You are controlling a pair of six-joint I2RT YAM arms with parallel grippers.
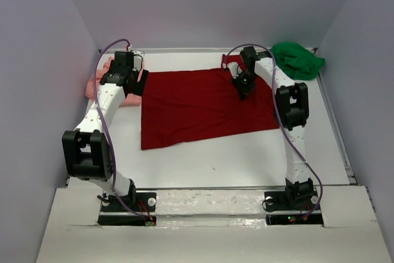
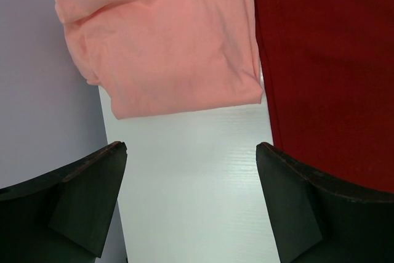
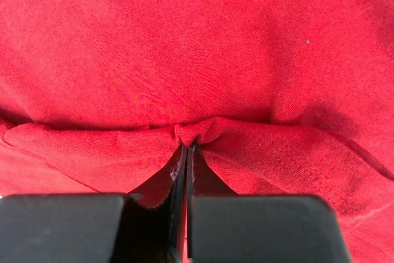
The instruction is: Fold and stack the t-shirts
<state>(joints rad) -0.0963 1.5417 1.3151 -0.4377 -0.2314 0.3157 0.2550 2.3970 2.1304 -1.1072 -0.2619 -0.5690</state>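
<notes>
Right now the right gripper (image 3: 186,146) is clamped tight, its two black fingers pressed together on a small pinch of the dark red t-shirt (image 1: 203,106). The cloth bunches into a little ridge at the fingertips, with folds running off to either side. Seen from above, that pinch sits toward the shirt's far right part. The rest lies spread fairly flat across the middle of the white table (image 1: 234,158). The left gripper (image 2: 191,152) hangs with its jaws spread wide and nothing between them, over a bare strip of table just near of the salmon pink t-shirt (image 2: 166,41) and beside the red one's left edge. The pink shirt lies loosely folded by the far left corner, its right edge up against the red cloth. The bright green t-shirt (image 1: 298,60) is a crumpled heap in the far right corner, apart from the red. Plain pale walls (image 1: 209,4) close the table in on three sides
</notes>
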